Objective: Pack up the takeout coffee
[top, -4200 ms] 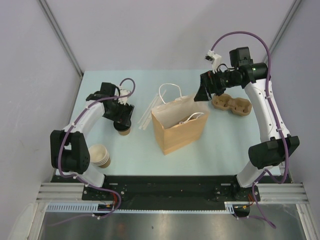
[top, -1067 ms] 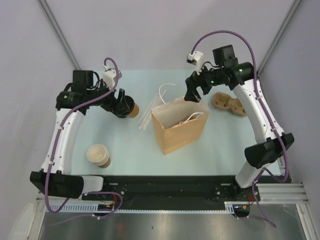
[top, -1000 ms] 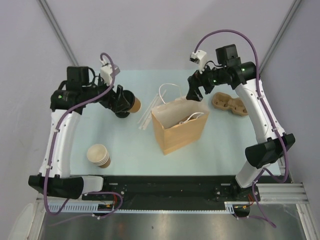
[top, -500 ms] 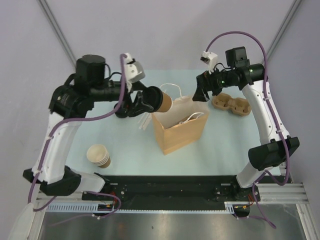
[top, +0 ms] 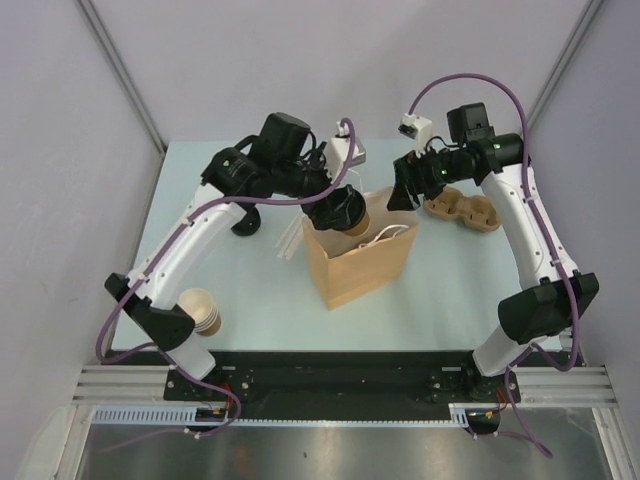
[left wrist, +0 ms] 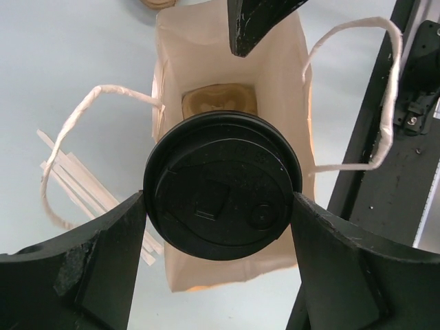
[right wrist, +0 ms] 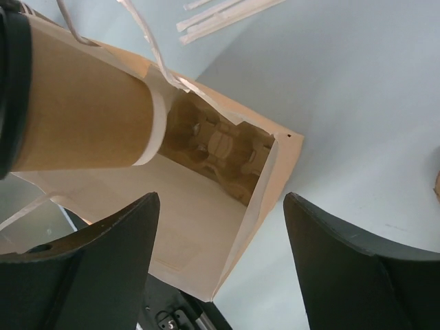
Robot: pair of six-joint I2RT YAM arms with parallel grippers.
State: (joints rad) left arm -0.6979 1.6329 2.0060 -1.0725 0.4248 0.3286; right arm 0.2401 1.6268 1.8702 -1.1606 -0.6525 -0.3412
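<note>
The takeout coffee [top: 356,222], a tan paper cup with a black lid [left wrist: 222,184], is held in my left gripper [top: 340,210], shut on it around the lid. It hangs over the open mouth of the brown paper bag [top: 362,262], cup bottom at the bag's rim. The right wrist view shows the cup [right wrist: 75,117] tilted over the bag's opening [right wrist: 206,199]. My right gripper [top: 404,186] is open and empty at the bag's far right corner, with the bag's wall edge [right wrist: 258,206] between its fingers, untouched.
A moulded cup carrier [left wrist: 218,102] lies in the bag's bottom. Another carrier [top: 462,210] sits on the table at the right. Paper straws [top: 289,238] lie left of the bag, with a loose black lid [top: 246,222] beyond them. A stack of lidless cups [top: 200,311] stands front left.
My left arm has lifted the coffee from the table's left side and swung it right, over the bag's mouth. My right gripper has stayed by the bag's far edge, open.
</note>
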